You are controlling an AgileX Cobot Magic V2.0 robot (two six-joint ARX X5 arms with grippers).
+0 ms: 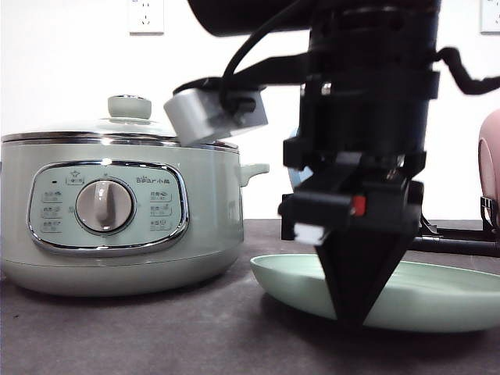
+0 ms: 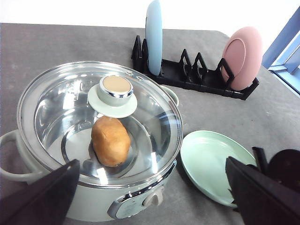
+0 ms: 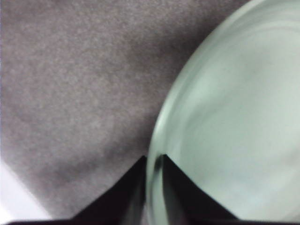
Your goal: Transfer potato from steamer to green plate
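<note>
The pale green steamer (image 1: 109, 219) stands on the left of the table with its knobbed glass lid (image 2: 112, 91) on. Through the glass I see the orange-brown potato (image 2: 110, 140) lying on the bottom of the pot. My left gripper (image 2: 150, 164) hovers in front of the steamer, open wide. The green plate (image 1: 437, 293) lies right of the steamer. My right gripper (image 1: 358, 312) points straight down at the plate's near-left rim (image 3: 157, 140), shut on that rim, which runs between the two fingertips.
Behind the plate a black dish rack (image 2: 197, 77) holds an upright blue plate (image 2: 153, 35) and a pink plate (image 2: 243, 56). The dark grey tabletop (image 2: 56, 44) stretches around them. My right wrist's grey camera housing (image 1: 215, 116) hangs over the steamer's lid.
</note>
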